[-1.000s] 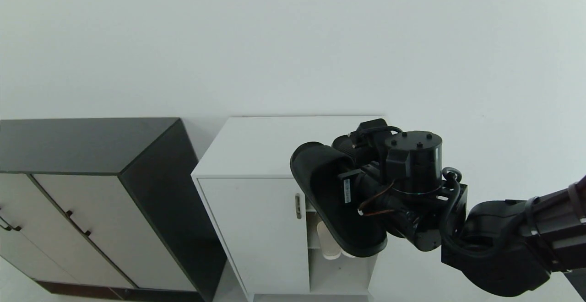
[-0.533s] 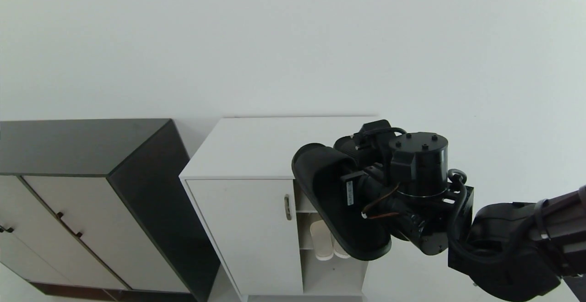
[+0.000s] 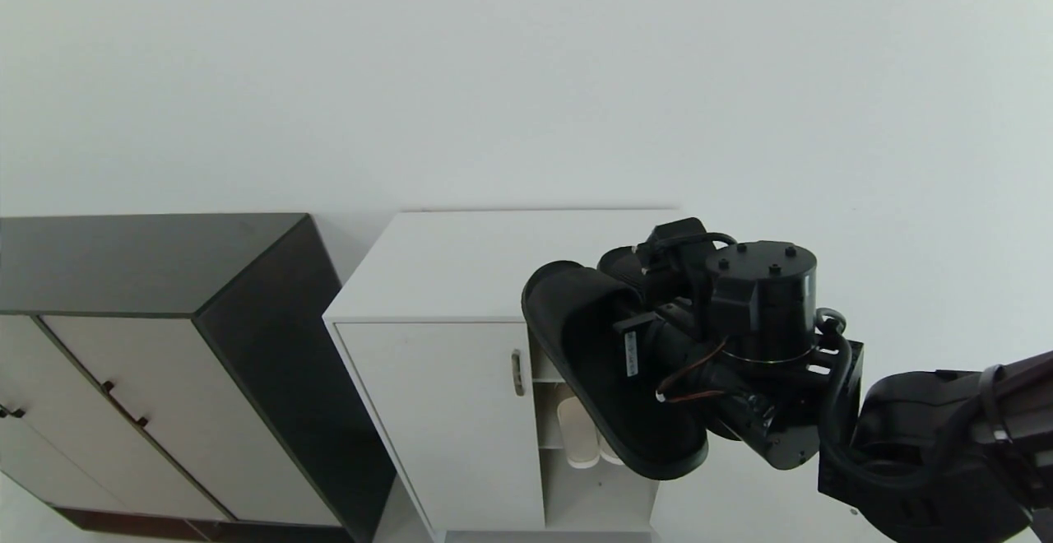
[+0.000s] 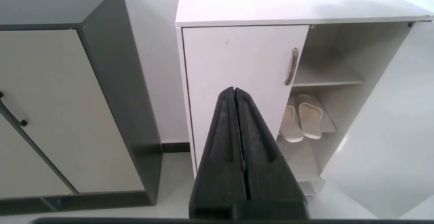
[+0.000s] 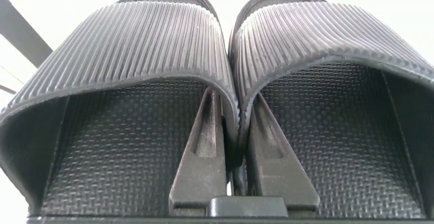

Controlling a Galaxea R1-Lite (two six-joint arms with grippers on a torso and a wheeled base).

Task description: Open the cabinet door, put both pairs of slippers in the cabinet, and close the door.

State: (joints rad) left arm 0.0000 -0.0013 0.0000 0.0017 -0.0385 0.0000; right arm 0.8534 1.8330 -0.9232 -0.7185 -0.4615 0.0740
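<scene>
Before the open white cabinet [image 3: 494,263], the right claw [image 5: 232,115] clamps black slippers [image 3: 600,362]; the left claw [image 4: 234,96] is pressed together.

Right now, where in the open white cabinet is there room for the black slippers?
The top shelf, above the white slippers, looks bare. The bottom space beneath them looks bare too, but it is partly hidden. It is crowded where they lie. The right gripper holds the black slippers.
</scene>
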